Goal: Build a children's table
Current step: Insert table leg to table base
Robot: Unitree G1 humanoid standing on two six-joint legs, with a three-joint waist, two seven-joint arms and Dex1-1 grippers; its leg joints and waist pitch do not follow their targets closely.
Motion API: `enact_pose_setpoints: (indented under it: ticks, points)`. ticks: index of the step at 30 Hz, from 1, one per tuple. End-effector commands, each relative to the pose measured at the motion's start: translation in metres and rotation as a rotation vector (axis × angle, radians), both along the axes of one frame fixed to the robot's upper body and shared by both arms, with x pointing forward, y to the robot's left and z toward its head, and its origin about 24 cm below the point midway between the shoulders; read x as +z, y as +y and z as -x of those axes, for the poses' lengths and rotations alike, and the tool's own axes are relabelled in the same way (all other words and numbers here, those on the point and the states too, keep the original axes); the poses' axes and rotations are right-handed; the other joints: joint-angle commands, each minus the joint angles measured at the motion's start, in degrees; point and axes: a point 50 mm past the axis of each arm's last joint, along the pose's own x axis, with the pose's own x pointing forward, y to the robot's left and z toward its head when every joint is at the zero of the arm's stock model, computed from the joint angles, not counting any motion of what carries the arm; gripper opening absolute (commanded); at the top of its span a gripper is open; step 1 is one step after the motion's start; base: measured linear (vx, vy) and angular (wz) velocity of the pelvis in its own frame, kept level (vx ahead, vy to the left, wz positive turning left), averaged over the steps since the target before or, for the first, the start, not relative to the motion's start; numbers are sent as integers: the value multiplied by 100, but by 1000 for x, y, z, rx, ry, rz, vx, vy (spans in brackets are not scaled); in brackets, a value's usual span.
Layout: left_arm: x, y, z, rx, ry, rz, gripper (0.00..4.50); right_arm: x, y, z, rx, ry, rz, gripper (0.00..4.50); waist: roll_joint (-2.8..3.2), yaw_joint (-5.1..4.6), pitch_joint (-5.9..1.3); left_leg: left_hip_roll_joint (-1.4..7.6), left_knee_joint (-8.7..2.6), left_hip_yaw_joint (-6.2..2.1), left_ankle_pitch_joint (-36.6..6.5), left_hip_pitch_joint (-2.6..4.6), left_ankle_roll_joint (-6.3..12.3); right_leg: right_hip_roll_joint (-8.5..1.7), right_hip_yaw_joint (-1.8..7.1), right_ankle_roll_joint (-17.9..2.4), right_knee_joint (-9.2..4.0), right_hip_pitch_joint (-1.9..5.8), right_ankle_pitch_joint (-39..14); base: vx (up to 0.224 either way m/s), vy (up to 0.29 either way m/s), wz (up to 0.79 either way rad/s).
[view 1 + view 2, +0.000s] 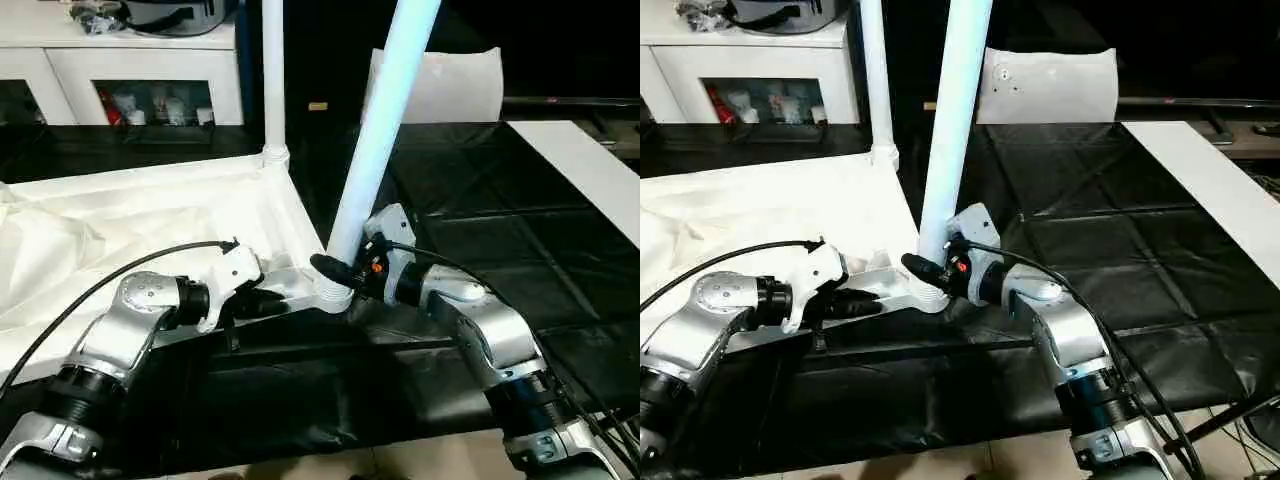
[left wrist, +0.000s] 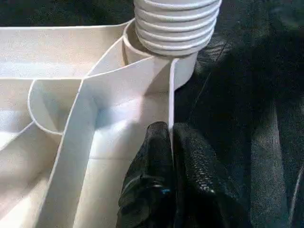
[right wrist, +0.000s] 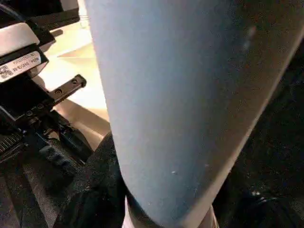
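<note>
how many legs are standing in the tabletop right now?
2. One leg stands upright in the far corner socket. The other leg leans in the near corner socket, where the right gripper holds its base. Other corners lie outside the views, so more may be hidden.

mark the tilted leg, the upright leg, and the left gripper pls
tilted leg (image 1: pixel 380 120), left eye view, middle of its shaft.
upright leg (image 1: pixel 272 75), left eye view, on its shaft above the far corner socket.
left gripper (image 2: pixel 170 135), left wrist view, at the fingertips pinching the tabletop's edge wall.
</note>
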Motion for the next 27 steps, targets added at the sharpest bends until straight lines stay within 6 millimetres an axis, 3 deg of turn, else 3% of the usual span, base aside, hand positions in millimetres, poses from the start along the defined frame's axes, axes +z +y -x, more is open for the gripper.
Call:
enact_pose_setpoints:
  ticks: [1, 6, 14, 23, 27]
  points:
    - [-15, 1, 7, -21, 68, -58, 3, 0, -5, -4, -15, 5, 18, 189, 62, -2, -301, -15, -459, 36, -1596, -15, 7, -382, 266, -309, -588, 227, -2946, 0, 0, 0]
    - [-14, -3, 7, -57, 77, -56, 0, 0, -4, -5, 25, 25, 50, 189, 52, 3, -316, -5, -463, 51, -1442, -32, 15, -375, 288, -518, -520, 260, -2500, 0, 0, 0]
    - [-11, -10, 9, -136, 75, -67, 0, -12, -2, -4, 116, 119, 156, 189, 27, 25, -327, 7, -465, 70, -1164, -43, 2, -378, 312, -658, -461, 292, -2088, 0, 0, 0]
    - [-8, -12, 9, -157, 66, -69, 0, -22, -10, -10, 84, 206, 228, 189, 21, 18, -321, 15, -482, 54, -1452, -9, -66, -387, 296, -585, -508, 271, -2432, 0, 0, 0]
    - [-7, -9, 7, -131, 21, -91, 0, -17, -11, -13, 83, 184, 190, 189, 2, 22, -331, 17, -484, 54, -1435, -16, -67, -385, 301, -569, -508, 274, -2368, 0, 0, 0]
